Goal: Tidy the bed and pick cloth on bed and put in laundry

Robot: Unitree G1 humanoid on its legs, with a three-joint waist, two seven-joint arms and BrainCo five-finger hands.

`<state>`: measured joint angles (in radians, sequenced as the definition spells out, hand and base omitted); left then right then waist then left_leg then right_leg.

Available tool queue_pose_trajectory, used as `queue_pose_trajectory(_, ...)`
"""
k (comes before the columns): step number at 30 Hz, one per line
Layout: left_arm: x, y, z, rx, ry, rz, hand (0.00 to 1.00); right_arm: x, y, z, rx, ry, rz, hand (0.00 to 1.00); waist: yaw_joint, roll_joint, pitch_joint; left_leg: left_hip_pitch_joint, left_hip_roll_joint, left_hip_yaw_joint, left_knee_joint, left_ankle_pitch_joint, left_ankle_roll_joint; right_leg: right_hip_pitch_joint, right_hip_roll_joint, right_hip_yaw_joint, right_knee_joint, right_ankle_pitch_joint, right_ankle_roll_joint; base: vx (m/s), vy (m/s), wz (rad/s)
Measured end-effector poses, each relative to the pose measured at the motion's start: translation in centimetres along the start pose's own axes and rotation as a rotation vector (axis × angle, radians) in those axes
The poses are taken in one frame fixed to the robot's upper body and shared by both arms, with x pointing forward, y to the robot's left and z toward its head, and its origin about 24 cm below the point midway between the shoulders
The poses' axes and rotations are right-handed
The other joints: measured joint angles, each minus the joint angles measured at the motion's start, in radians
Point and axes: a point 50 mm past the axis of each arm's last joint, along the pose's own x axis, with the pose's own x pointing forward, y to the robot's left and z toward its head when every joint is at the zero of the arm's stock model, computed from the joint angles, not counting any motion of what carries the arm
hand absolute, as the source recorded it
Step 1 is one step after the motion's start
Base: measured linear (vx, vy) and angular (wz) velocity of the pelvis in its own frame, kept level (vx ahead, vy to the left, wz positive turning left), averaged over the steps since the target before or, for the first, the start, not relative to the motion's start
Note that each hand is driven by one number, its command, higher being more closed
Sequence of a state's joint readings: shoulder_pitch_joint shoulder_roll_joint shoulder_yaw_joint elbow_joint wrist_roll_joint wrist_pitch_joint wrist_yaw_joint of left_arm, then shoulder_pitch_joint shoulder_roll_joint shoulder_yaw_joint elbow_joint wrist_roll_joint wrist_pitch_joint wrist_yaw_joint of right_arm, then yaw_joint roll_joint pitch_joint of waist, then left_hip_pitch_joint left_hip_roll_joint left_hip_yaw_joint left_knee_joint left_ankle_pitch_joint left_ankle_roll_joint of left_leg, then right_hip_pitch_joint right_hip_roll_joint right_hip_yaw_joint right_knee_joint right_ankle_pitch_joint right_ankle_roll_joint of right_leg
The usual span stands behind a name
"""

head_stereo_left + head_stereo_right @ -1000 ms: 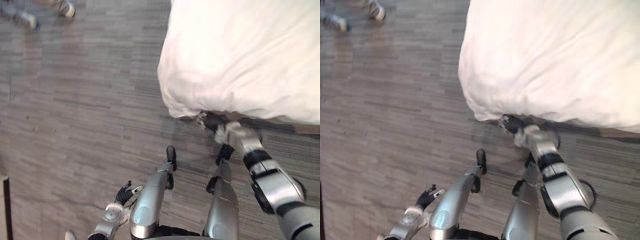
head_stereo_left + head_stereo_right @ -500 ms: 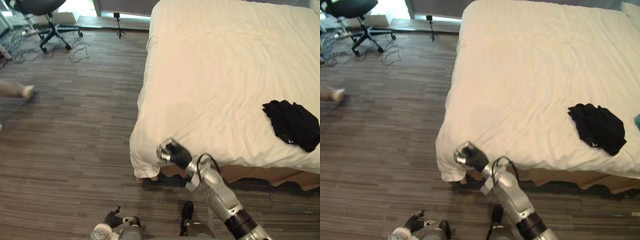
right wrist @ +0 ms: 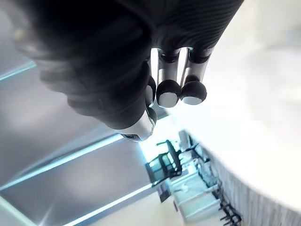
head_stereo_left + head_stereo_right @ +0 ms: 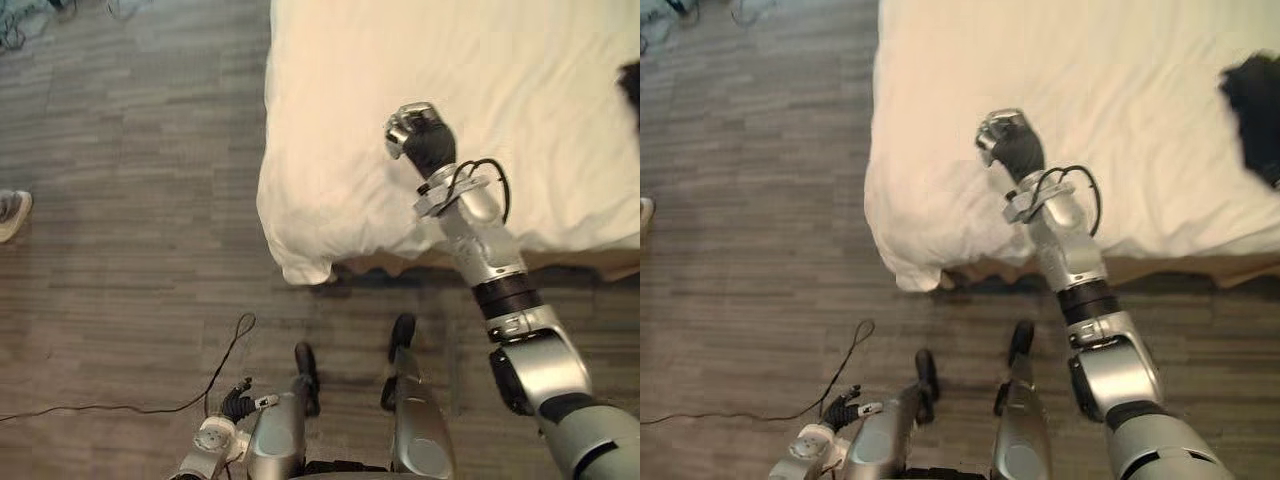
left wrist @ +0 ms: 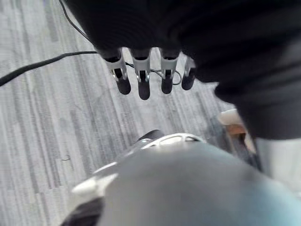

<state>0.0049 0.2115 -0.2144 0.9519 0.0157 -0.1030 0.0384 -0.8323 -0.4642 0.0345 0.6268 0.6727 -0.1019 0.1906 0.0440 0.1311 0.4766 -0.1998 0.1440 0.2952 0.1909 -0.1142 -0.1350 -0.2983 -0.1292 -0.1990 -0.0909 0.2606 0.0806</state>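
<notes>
The bed [image 4: 520,70], under a white cover, took up the upper right of the eye views, with grey plank floor [image 4: 120,260] to the left and below. The right hand [image 4: 422,140] showed against the bed's lower left part, near the corner, clenched into a fist with nothing in it. The black cloth [image 4: 1255,110] lay on the cover at the frame's right edge, well apart from that hand. The left hand [image 4: 238,403] hung at the bottom left over the floor, fingers relaxed, empty. A person's shoe [image 4: 10,215] showed at the left edge.
</notes>
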Motion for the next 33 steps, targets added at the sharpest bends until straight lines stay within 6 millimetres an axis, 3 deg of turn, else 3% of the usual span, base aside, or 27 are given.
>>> queue_pose_trajectory(6,0.0,0.0,0.5,0.008,-0.035,0.004,0.00,-4.0,-4.4,-2.8,0.052,0.047,-0.156,1.00,-0.008,-0.007,0.000,0.059,-0.002,0.002,0.004,-0.025,0.001,0.058,0.000,0.010,0.000,-0.014,0.006,0.02,0.048,-0.02)
queue_pose_trajectory(10,-0.4,0.6,-0.3,0.001,-0.021,0.026,0.00,-9.8,-6.3,-8.0,0.166,0.145,-0.320,1.00,-0.032,-0.055,-0.046,0.108,-0.001,0.032,0.001,-0.055,0.000,0.095,0.003,0.033,-0.001,-0.026,0.015,0.06,0.057,-0.18)
queue_pose_trajectory(12,-0.4,1.0,-0.2,-0.008,-0.022,0.033,0.00,-18.0,-8.5,-12.8,0.251,0.315,-0.564,1.00,-0.052,-0.088,-0.080,0.145,-0.004,0.065,-0.009,-0.068,0.002,0.109,0.005,0.065,-0.001,-0.031,0.021,0.12,0.061,-0.39)
queue_pose_trajectory(13,-0.4,1.1,-0.2,-0.013,-0.022,0.033,0.00,-20.8,-9.0,-13.9,0.271,0.368,-0.644,1.00,-0.057,-0.094,-0.092,0.156,-0.007,0.076,-0.015,-0.070,0.002,0.110,0.005,0.074,-0.001,-0.032,0.021,0.12,0.060,-0.44)
queue_pose_trajectory(14,-0.4,1.0,-0.3,-0.020,-0.021,0.017,0.00,-25.5,-9.5,-15.4,0.294,0.454,-0.769,1.00,-0.070,-0.103,-0.114,0.178,-0.013,0.097,-0.032,-0.073,0.003,0.111,0.005,0.092,-0.001,-0.035,0.025,0.14,0.069,-0.52)
queue_pose_trajectory(15,-0.4,0.9,-0.3,-0.023,-0.021,-0.005,0.00,-29.9,-9.6,-16.2,0.312,0.523,-0.882,0.00,-0.091,-0.110,-0.126,0.213,-0.020,0.123,-0.053,-0.074,0.004,0.121,0.006,0.112,0.000,-0.035,0.025,0.14,0.073,-0.52)
queue_pose_trajectory(16,-0.4,0.9,-0.3,-0.024,-0.019,-0.016,0.00,-31.7,-9.6,-16.4,0.312,0.552,-0.923,0.00,-0.104,-0.113,-0.128,0.231,-0.022,0.134,-0.059,-0.076,0.005,0.128,0.008,0.121,0.000,-0.035,0.025,0.12,0.096,-0.93)
queue_pose_trajectory(17,-0.4,0.8,-0.4,-0.016,-0.013,-0.041,0.00,-36.7,-9.0,-16.6,0.309,0.624,-1.030,0.00,-0.132,-0.131,-0.148,0.279,-0.029,0.197,-0.077,-0.092,0.002,0.133,0.017,0.175,0.000,-0.033,0.027,0.05,0.079,-1.10)
queue_pose_trajectory(19,-0.4,0.7,-0.6,0.040,-0.003,-0.062,0.00,-40.1,-8.2,-16.8,0.303,0.680,-1.090,0.00,-0.157,-0.163,-0.171,0.314,-0.030,0.290,-0.061,-0.124,0.001,0.118,0.028,0.257,0.000,-0.019,0.037,0.00,0.075,-1.34)
queue_pose_trajectory(20,-0.4,0.7,-0.6,0.068,0.001,-0.066,0.00,-40.8,-7.8,-16.9,0.309,0.691,-1.101,0.00,-0.164,-0.172,-0.177,0.320,-0.029,0.317,-0.047,-0.134,0.004,0.113,0.031,0.275,0.000,-0.016,0.041,-0.06,0.051,-1.21)
queue_pose_trajectory(21,-0.3,0.6,-0.5,0.122,0.000,-0.068,0.00,-42.6,-6.6,-17.1,0.322,0.710,-1.121,0.00,-0.182,-0.191,-0.190,0.322,-0.014,0.392,-0.012,-0.156,0.014,0.103,0.034,0.253,0.001,-0.064,0.039,-0.08,0.025,-1.01)
queue_pose_trajectory(22,-0.2,0.4,-0.5,0.145,0.007,-0.067,0.00,-43.2,-6.0,-17.2,0.336,0.714,-1.127,0.00,-0.186,-0.181,-0.194,0.324,0.006,0.434,-0.005,-0.161,0.022,0.092,0.031,0.159,0.020,-0.126,0.025,-0.08,0.028,-1.30)
queue_pose_trajectory(23,-0.2,0.2,-0.4,0.163,0.014,-0.053,0.00,-43.3,-5.3,-17.7,0.352,0.727,-1.109,0.00,-0.183,-0.145,-0.205,0.319,0.045,0.491,0.001,-0.163,0.018,0.044,0.034,0.037,0.098,-0.179,-0.033,0.01,0.065,-1.56)
queue_pose_trajectory(24,-0.2,0.2,-0.6,0.175,0.029,-0.035,0.00,-43.2,-4.4,-18.5,0.372,0.762,-1.066,0.00,-0.197,-0.135,-0.215,0.330,0.079,0.554,0.008,-0.163,0.018,-0.015,0.018,-0.113,0.323,-0.227,-0.093,0.10,0.070,-1.83)
queue_pose_trajectory(25,-0.2,1.0,-0.6,0.168,0.038,-0.008,0.00,-43.9,-3.4,-19.1,0.393,0.810,-1.053,0.00,-0.207,-0.152,-0.231,0.346,0.079,0.604,0.046,-0.171,0.020,-0.021,-0.035,-0.221,0.511,-0.247,-0.144,0.15,0.051,-1.59)
queue_pose_trajectory(26,-0.1,1.4,-0.4,0.152,0.037,0.010,0.00,-44.4,-3.0,-19.3,0.405,0.829,-1.057,0.00,-0.209,-0.181,-0.249,0.339,0.080,0.615,0.091,-0.180,0.024,-0.023,-0.042,-0.254,0.519,-0.252,-0.156,0.13,-0.071,-1.52)
queue_pose_trajectory(27,-0.1,2.2,-0.1,0.122,0.034,0.040,0.00,-43.6,-2.6,-19.9,0.420,0.839,-1.022,0.00,-0.205,-0.197,-0.249,0.307,0.114,0.631,0.192,-0.193,0.059,-0.023,-0.025,-0.294,0.484,-0.221,-0.233,0.04,-0.076,-1.84)
queue_pose_trajectory(28,0.0,3.5,0.3,0.094,0.028,0.071,0.00,-41.7,-1.9,-20.9,0.454,0.837,-0.954,0.00,-0.193,-0.227,-0.260,0.219,0.055,0.598,0.222,-0.262,0.125,0.008,0.026,-0.188,0.253,-0.107,-0.272,-0.03,0.009,-2.54)
queue_pose_trajectory(29,0.4,3.7,1.7,0.037,-0.017,0.081,0.00,-39.5,-2.8,-21.1,0.455,0.793,-0.921,0.00,-0.168,-0.195,-0.256,0.145,-0.001,0.614,0.022,-0.239,0.196,0.009,0.002,-0.291,0.394,-0.286,-0.237,-0.03,0.098,-2.44)
queue_pose_trajectory(30,0.4,3.3,1.8,0.011,-0.027,0.073,0.00,-39.4,-3.1,-21.1,0.449,0.805,-0.925,0.00,-0.156,-0.183,-0.256,0.140,0.005,0.606,0.019,-0.139,0.156,0.021,-0.027,-0.350,0.524,-0.388,-0.223,0.12,0.134,-2.34)
queue_pose_trajectory(31,0.4,3.4,1.6,-0.001,-0.014,0.060,0.00,-39.2,-2.7,-21.6,0.448,0.835,-0.900,0.00,-0.154,-0.175,-0.267,0.168,0.011,0.693,0.077,-0.153,0.166,0.113,-0.095,-0.408,0.556,-0.467,-0.126,0.19,0.057,-2.02)
queue_pose_trajectory(32,0.3,2.9,1.0,-0.012,0.010,0.030,0.00,-39.0,-2.5,-21.8,0.451,0.843,-0.881,0.00,-0.152,-0.150,-0.286,0.167,0.055,0.755,0.146,-0.190,0.175,0.212,-0.096,-0.435,0.492,-0.463,-0.096,0.18,0.044,-1.80)
queue_pose_trajectory(33,0.3,2.7,0.8,-0.014,0.016,0.021,0.00,-38.9,-2.3,-21.9,0.444,0.856,-0.867,0.00,-0.149,-0.142,-0.292,0.170,0.065,0.784,0.163,-0.195,0.178,0.232,-0.097,-0.439,0.461,-0.454,-0.086,0.10,-0.029,-1.58)
